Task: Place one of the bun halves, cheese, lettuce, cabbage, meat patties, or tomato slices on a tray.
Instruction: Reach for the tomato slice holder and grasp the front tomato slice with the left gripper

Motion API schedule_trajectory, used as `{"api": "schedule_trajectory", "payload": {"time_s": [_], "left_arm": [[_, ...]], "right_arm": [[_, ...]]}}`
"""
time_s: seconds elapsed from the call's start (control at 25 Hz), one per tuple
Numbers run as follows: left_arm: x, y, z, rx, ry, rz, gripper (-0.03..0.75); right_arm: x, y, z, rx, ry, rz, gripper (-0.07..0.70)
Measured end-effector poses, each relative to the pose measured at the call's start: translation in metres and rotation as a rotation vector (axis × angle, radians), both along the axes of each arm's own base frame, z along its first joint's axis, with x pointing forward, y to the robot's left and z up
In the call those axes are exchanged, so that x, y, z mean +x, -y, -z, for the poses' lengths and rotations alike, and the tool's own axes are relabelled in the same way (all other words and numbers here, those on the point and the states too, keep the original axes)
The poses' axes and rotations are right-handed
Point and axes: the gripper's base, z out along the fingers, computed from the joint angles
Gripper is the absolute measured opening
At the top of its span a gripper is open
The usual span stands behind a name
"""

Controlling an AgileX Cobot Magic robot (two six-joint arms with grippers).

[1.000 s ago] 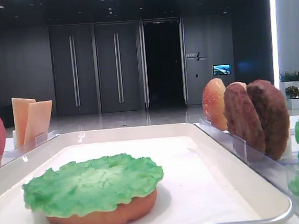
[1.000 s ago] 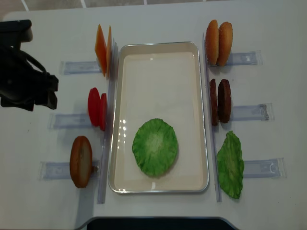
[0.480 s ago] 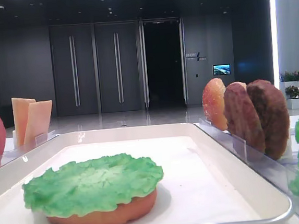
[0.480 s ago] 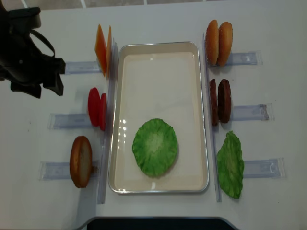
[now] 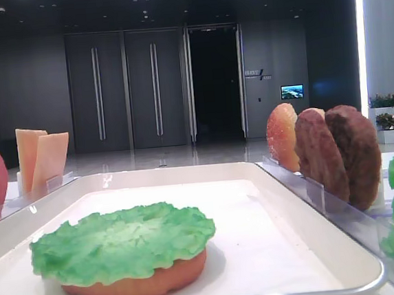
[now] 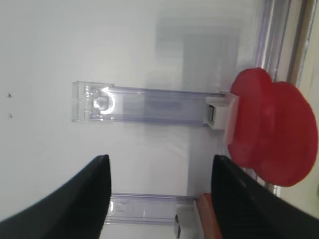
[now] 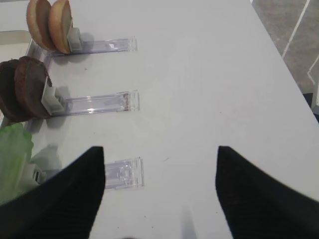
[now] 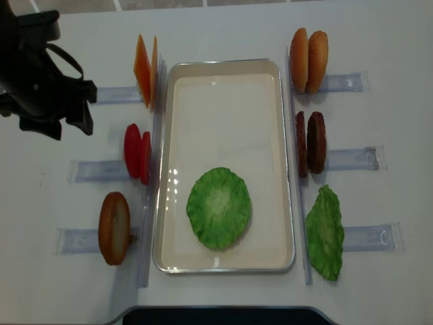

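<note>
The white tray [image 8: 223, 81] holds a green lettuce leaf [image 8: 218, 207] lying on a bun half [image 5: 136, 285]. Left of the tray, cheese slices [image 8: 145, 70], tomato slices [image 8: 137, 154] and a bun half [image 8: 114, 228] stand in racks. My left gripper [image 8: 88, 108] hovers open and empty over the table between the cheese and tomato racks. Its wrist view shows a tomato slice [image 6: 271, 127] ahead on the right. My right gripper [image 7: 159, 149] is open and empty over bare table right of the patties [image 7: 25, 89] and a second lettuce leaf [image 7: 12, 159]. No separate cabbage shows.
Right of the tray stand two bun halves [image 8: 309, 61], two meat patties [image 8: 310, 143] and a lettuce leaf [image 8: 325, 232], each in a clear plastic rack [image 8: 352, 159]. A clear divider strip [image 8: 152, 203] runs along each long side of the tray.
My left arm has moved toward the far side and a little right, closer to the cheese and tomato racks. The food and tray have not moved.
</note>
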Motion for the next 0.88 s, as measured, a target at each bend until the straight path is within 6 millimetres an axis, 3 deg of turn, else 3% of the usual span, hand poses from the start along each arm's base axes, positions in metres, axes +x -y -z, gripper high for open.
{"api": "schedule_trajectory", "payload": {"time_s": [0.64, 0.88], "left_arm": [[-0.011, 0.080, 0.005, -0.021, 0.035, 0.077, 0.482], [-0.012, 0.096, 0.012, -0.008, 0.028, 0.082, 0.482]], "right_arm": [[0.000, 0.000, 0.000, 0.000, 0.000, 0.000, 0.481], [0.000, 0.000, 0.000, 0.000, 0.000, 0.000, 0.481]]}}
